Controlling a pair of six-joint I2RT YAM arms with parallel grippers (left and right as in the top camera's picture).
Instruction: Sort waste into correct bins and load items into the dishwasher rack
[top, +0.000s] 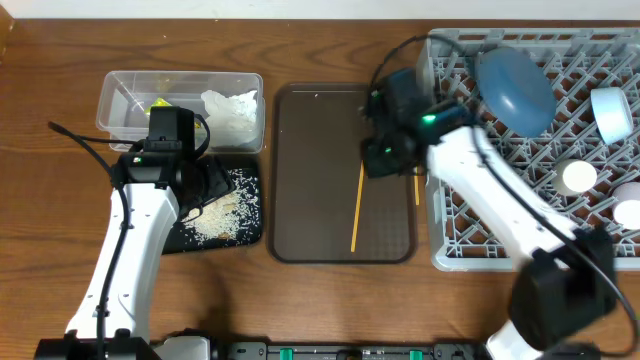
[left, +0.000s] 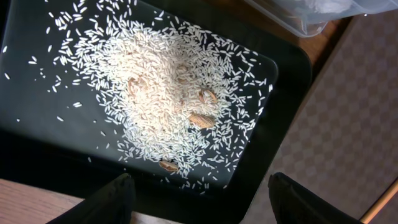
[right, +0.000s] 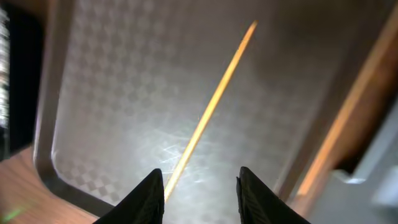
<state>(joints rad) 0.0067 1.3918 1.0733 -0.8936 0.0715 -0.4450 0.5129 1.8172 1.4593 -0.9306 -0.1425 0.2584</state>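
Note:
One wooden chopstick (top: 356, 210) (right: 214, 99) lies lengthwise on the brown serving tray (top: 310, 150). A second chopstick (top: 417, 186) rests at that tray's right rim. My right gripper (top: 385, 160) (right: 199, 180) hovers open just above the first chopstick, whose near end runs beside the left finger. My left gripper (top: 215, 180) (left: 202, 186) is open over the black tray (top: 175, 240) (left: 292, 68), which holds a pile of rice scraps (top: 225, 215) (left: 168, 93). The clear tub (top: 115, 100) contains the yellow-green wrapper (top: 160, 104) and white tissue (top: 232, 108).
The grey dishwasher rack (top: 450, 230) fills the right side. In it stand the dark-blue plate (top: 513, 85), two pale cups (top: 612, 112) (top: 578, 177) and a white bowl (top: 630, 205) at the frame edge. Bare wood lies along the front.

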